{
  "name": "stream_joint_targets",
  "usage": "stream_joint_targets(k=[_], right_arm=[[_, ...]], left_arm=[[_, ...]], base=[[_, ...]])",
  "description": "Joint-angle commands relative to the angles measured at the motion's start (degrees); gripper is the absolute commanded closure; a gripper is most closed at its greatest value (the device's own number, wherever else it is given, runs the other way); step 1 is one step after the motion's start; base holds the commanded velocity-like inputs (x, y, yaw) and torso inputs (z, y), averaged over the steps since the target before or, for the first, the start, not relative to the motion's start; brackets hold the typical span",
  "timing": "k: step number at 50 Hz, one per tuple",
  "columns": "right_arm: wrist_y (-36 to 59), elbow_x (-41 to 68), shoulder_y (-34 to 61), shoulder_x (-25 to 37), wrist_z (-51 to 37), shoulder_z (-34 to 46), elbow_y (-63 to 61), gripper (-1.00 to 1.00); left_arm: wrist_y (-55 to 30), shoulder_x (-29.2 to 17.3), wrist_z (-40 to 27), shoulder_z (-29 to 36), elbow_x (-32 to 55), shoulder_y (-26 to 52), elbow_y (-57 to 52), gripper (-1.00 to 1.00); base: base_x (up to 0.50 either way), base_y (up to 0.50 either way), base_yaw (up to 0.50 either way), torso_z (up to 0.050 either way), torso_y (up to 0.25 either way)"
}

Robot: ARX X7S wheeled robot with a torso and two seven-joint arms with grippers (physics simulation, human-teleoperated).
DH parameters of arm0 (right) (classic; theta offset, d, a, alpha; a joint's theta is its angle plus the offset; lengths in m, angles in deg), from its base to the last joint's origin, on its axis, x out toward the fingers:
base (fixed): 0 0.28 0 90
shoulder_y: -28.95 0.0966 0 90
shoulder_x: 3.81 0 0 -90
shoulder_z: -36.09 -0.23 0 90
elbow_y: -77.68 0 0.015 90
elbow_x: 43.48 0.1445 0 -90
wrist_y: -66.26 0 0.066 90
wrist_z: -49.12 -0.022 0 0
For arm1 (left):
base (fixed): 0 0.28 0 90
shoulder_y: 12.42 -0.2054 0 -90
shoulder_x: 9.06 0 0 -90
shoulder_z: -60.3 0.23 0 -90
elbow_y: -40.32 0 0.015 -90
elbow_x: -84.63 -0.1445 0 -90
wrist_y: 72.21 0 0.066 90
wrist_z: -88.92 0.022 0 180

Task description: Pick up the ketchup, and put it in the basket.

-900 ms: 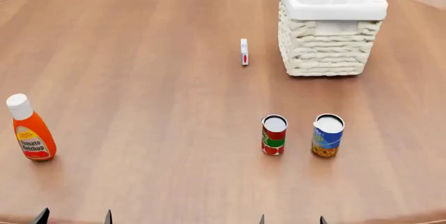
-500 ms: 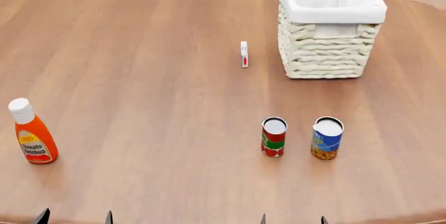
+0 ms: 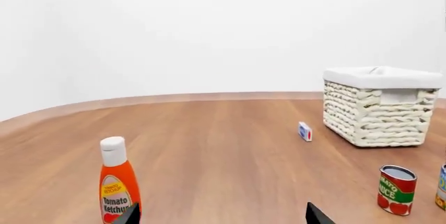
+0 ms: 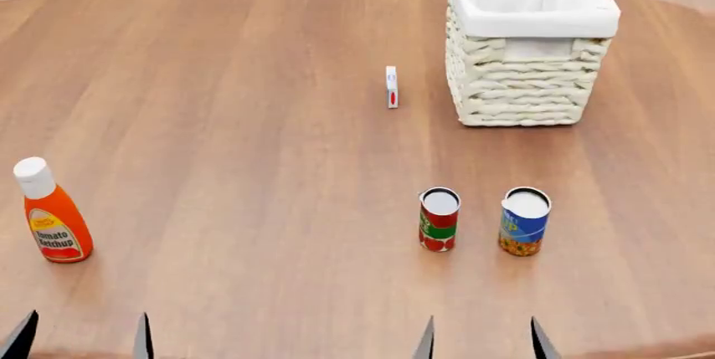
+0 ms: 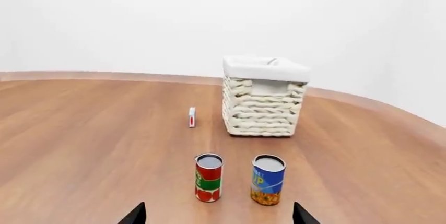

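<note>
While both arms sit low at the bottom edge of the head view, only dark fingertips show. The left tool is released, its two tips spread apart at the lower left of the frame with nothing between them; the right tool is likewise released, tips apart at the lower centre-right.

The ketchup stands upright on the wooden surface at the far left of the head view, white cap up and label facing the camera, above the left tool and apart from it. In the left wrist view the bottle appears at the lower left of the frame, with one fingertip overlapping its base in the picture (whether they touch I cannot tell).

The basket sits at the upper right of the head view, well apart from the ketchup, its white liner folded over the rim. A small white box stands just to its left. Lower in the frame, a red-green can and a blue can stand upright near each other, above the right tool.
</note>
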Motion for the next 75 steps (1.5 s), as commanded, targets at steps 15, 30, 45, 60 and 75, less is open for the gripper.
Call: stream_joint_targets(k=[15, 30, 45, 60, 75], right_arm=[[18.2, -1.8, -0.4, 2.7, -3.2, 2.0, -26.4, -1.0], [15.7, -2.0, -0.9, 3.5, -4.6, 2.3, -26.5, -1.0], [15.4, -1.9, -0.8, 4.3, -5.2, 2.9, -26.3, -1.0], [15.4, -1.5, -0.7, 4.9, -5.8, 3.4, -26.5, -1.0], [15.6, -1.2, -0.7, 5.6, -6.5, 4.2, -26.6, -1.0]], left_arm=[[-9.6, -2.9, -3.3, 0.3, 1.8, -4.3, -23.0, -1.0], [-10.0, -3.7, -4.6, 0.4, 2.2, -4.5, -24.7, -1.0], [-9.3, -4.5, -5.5, 1.1, 1.8, -4.3, -23.7, -1.0], [-8.6, -5.2, -6.3, 1.9, 1.3, -4.2, -23.1, -1.0], [-8.6, -5.7, -6.9, 2.4, 1.6, -4.2, -23.0, -1.0]], base=[[0.0, 0.0, 0.0, 0.0, 0.0], [0.01, 0.0, 0.0, 0.0, 0.0], [0.47, 0.0, 0.0, 0.0, 0.0], [0.5, 0.0, 0.0, 0.0, 0.0], [0.5, 0.0, 0.0, 0.0, 0.001]])
